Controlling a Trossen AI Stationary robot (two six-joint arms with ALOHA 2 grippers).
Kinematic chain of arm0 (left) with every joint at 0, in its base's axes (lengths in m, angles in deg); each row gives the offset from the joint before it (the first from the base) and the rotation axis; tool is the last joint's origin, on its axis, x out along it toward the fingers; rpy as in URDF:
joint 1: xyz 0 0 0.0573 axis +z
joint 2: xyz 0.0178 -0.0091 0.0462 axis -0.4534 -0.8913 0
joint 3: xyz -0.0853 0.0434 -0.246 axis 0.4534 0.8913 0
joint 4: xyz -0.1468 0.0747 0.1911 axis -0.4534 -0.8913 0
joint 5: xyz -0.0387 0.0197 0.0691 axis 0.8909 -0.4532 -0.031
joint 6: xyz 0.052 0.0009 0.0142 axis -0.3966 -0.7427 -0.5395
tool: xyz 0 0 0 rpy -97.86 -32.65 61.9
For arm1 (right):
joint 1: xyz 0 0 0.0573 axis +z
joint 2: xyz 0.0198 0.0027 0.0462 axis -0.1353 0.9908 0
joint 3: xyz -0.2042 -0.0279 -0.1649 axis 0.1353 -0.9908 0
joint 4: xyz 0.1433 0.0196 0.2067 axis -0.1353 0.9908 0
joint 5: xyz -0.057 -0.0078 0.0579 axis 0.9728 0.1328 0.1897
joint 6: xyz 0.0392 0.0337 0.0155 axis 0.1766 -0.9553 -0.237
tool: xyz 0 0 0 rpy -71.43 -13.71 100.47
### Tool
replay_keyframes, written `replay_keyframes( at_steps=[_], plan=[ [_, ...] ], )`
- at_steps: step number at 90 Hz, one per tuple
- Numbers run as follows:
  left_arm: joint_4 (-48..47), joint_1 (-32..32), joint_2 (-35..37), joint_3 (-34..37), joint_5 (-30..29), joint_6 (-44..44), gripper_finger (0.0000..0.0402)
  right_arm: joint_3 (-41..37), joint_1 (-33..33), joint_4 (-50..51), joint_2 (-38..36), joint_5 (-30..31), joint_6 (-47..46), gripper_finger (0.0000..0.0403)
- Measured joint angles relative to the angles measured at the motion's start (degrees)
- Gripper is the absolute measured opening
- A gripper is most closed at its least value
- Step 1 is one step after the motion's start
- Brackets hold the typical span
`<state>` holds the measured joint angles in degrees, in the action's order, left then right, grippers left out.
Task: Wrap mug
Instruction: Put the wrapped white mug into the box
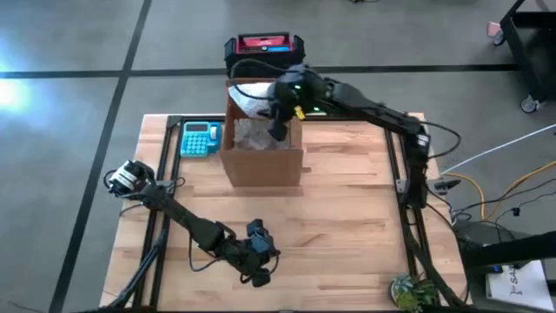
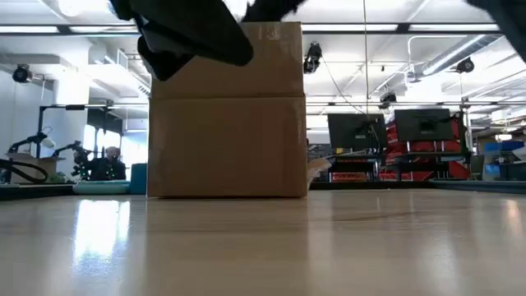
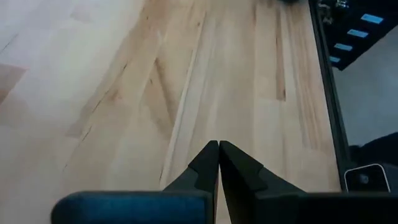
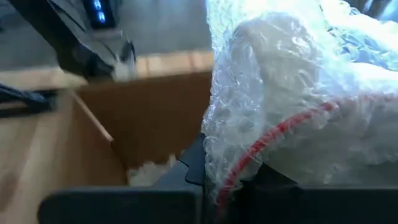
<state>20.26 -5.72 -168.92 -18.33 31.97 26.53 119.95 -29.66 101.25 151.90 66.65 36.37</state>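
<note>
A bundle of clear bubble wrap (image 4: 298,93) with a red band (image 4: 273,134) around it fills the right half of the right wrist view; a white form shows through the wrap, and the mug itself is hidden. In the high view the bundle (image 1: 250,104) is over the far part of the open cardboard box (image 1: 261,161), with my right gripper (image 1: 278,120) shut on it. Pale crumpled filling (image 1: 254,135) lies inside the box. My left gripper (image 3: 219,149) is shut and holds nothing, low over bare wood near the table's front edge (image 1: 259,261). My right gripper holds the bubble-wrap bundle by its lower side (image 4: 217,168), coming from the table's right and slanting down over the box. One dark finger (image 4: 193,163) shows beside the wrap; the wrap covers the other. I cannot tell whether the bundle rests on the filling.
A blue calculator-like device (image 1: 200,139) lies left of the box. A red and black case (image 1: 263,48) stands on the floor beyond the far edge. A green thing (image 1: 408,291) sits at the near right corner. Bare wood (image 1: 347,217) spreads in front of the box.
</note>
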Motion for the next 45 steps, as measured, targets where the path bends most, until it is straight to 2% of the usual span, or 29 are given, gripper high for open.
replay_keyframes(
  at_steps=[33,45],
  plan=[
    [-0.2,0.0,0.0,0.4,0.0,0.0,0.0,0.1,-0.6,8.0,9.7,-0.7,4.3,0.0008],
    [-0.1,0.0,0.0,0.4,0.0,0.1,0.0,0.2,-0.1,8.6,10.8,-2.6,4.0,0.0022]
  ],
)
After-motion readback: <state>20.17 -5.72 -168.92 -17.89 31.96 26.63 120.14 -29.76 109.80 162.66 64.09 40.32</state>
